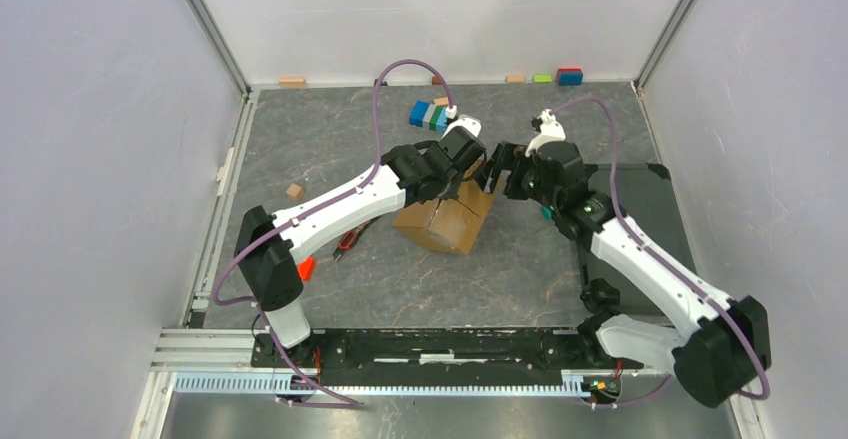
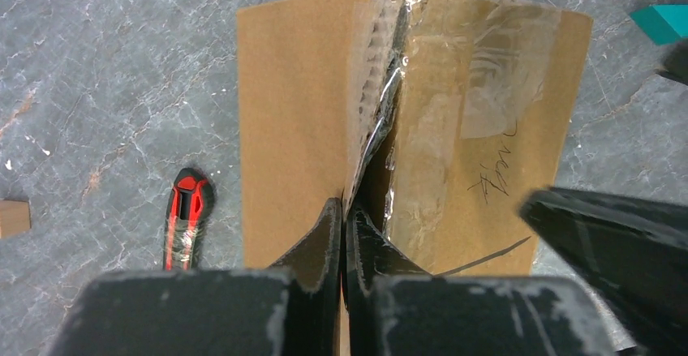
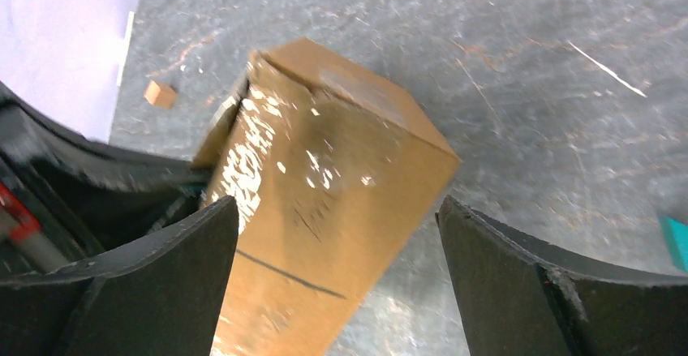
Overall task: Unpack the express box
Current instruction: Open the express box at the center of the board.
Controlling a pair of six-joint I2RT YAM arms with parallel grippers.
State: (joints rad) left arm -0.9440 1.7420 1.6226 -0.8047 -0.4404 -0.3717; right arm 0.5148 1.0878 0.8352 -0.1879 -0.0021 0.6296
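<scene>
My right gripper (image 3: 337,210) stands spread wide. The express box (image 3: 324,169) lies tilted on the table (image 1: 520,279), straight ahead between the jaws (neither touching), long axis toward me. My left gripper (image 2: 342,238), pressed together, sits at the taped flap seam (image 2: 381,113).

- Table (image 1: 400,279): grey marbled top; positions below are read from its centre in the top view.
- Block cluster (image 1: 428,115): blue, grey and green pieces joined, at 12 o'clock.
- Knife (image 2: 188,214): red and black, lying flat at 8 o'clock.
- Tan cube (image 1: 294,190): alone at 9 o'clock.
- Teal block (image 2: 665,22): at 3 o'clock, just beside the tray.
- Tray (image 1: 655,209): flat, black, at 3 o'clock near the right wall.
- Far-wall row: tan block (image 1: 292,81) at 11 o'clock; second tan block (image 1: 515,78), green block (image 1: 542,77) and red-blue block (image 1: 570,76) at 1 o'clock.
</scene>
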